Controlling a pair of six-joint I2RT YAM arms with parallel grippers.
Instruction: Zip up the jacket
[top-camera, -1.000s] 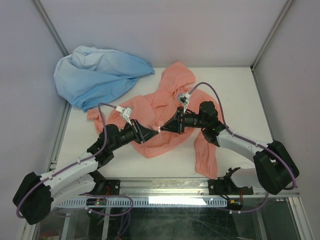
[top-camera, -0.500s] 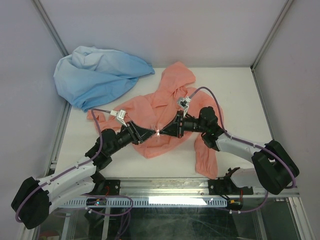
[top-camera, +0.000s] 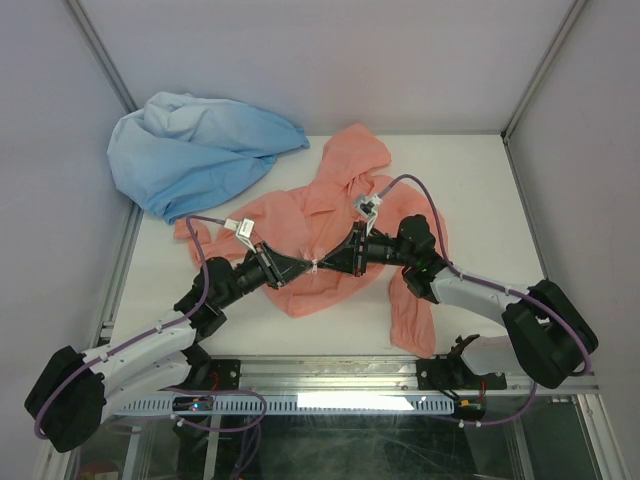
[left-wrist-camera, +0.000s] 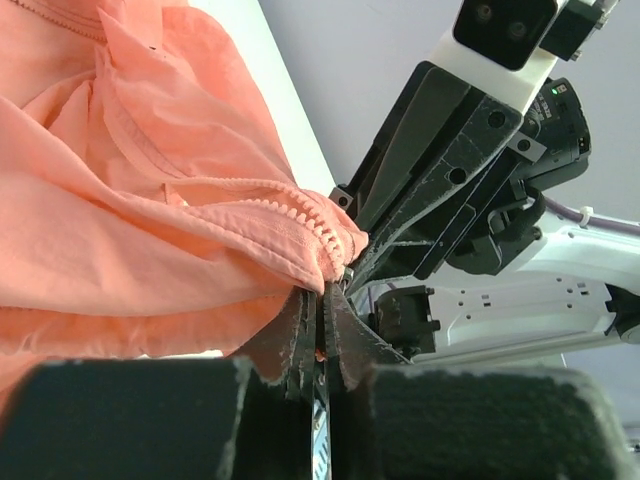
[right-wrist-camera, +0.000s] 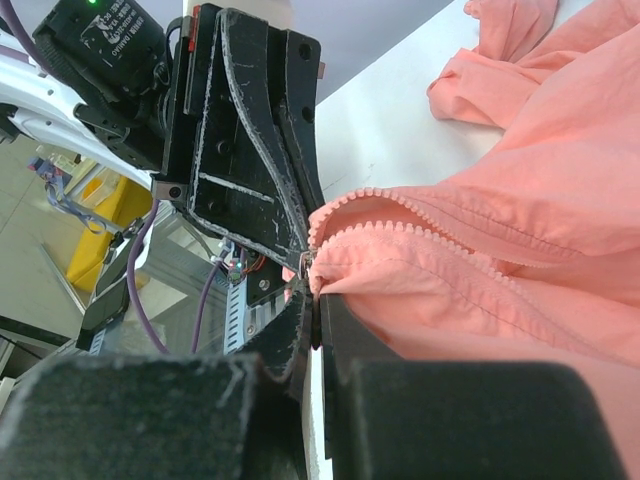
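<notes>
Top view: the jacket (top-camera: 330, 215) is spread on the table (top-camera: 480, 180). The left gripper (top-camera: 306, 267) and right gripper (top-camera: 324, 264) meet tip to tip at its front, and a blue garment (top-camera: 190, 150) is bunched far left.

Left wrist: its fingers (left-wrist-camera: 297, 335) are pinched tight on the jacket's zip end, zip teeth (left-wrist-camera: 300, 210) parted above.

Right wrist: clamped on the same corner, with the left gripper crowding right behind.

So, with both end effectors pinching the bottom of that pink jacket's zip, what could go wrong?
The left end effector and right end effector meet tip to tip, so they could collide or lose their pinch. The zipper teeth lie apart on the rumpled jacket, so cloth might jam them.
</notes>
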